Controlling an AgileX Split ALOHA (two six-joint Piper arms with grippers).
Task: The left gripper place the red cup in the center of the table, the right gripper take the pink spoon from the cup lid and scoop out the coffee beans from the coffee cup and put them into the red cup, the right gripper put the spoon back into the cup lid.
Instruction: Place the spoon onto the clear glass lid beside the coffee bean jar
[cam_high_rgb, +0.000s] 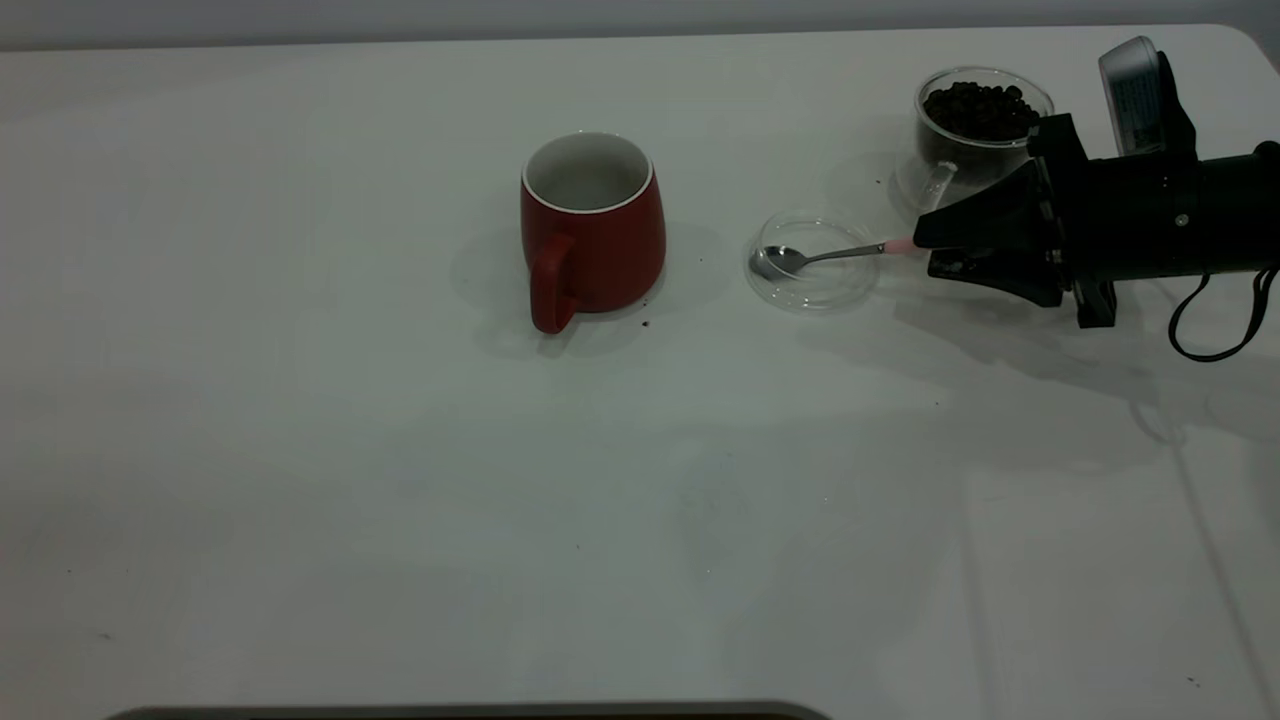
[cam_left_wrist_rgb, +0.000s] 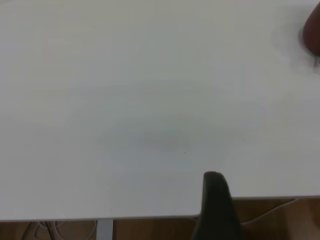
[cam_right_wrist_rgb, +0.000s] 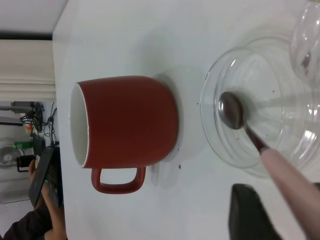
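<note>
The red cup (cam_high_rgb: 592, 225) stands upright and empty near the middle of the table (cam_high_rgb: 400, 480), its handle toward the near edge; it also shows in the right wrist view (cam_right_wrist_rgb: 127, 120). The clear cup lid (cam_high_rgb: 815, 262) lies to its right with the pink spoon (cam_high_rgb: 815, 256) resting in it. My right gripper (cam_high_rgb: 922, 250) is open, its jaws either side of the spoon's pink handle (cam_right_wrist_rgb: 290, 185); one black finger (cam_right_wrist_rgb: 250, 215) stands apart from it. Behind is the glass coffee cup (cam_high_rgb: 985, 125), full of coffee beans (cam_high_rgb: 980, 108). My left gripper (cam_left_wrist_rgb: 216, 205) hangs over the table's edge.
A few dark crumbs lie beside the red cup's base (cam_high_rgb: 645, 323). A person with a phone (cam_right_wrist_rgb: 42, 195) sits beyond the table's far side in the right wrist view. A sliver of the red cup (cam_left_wrist_rgb: 312, 30) shows in the left wrist view.
</note>
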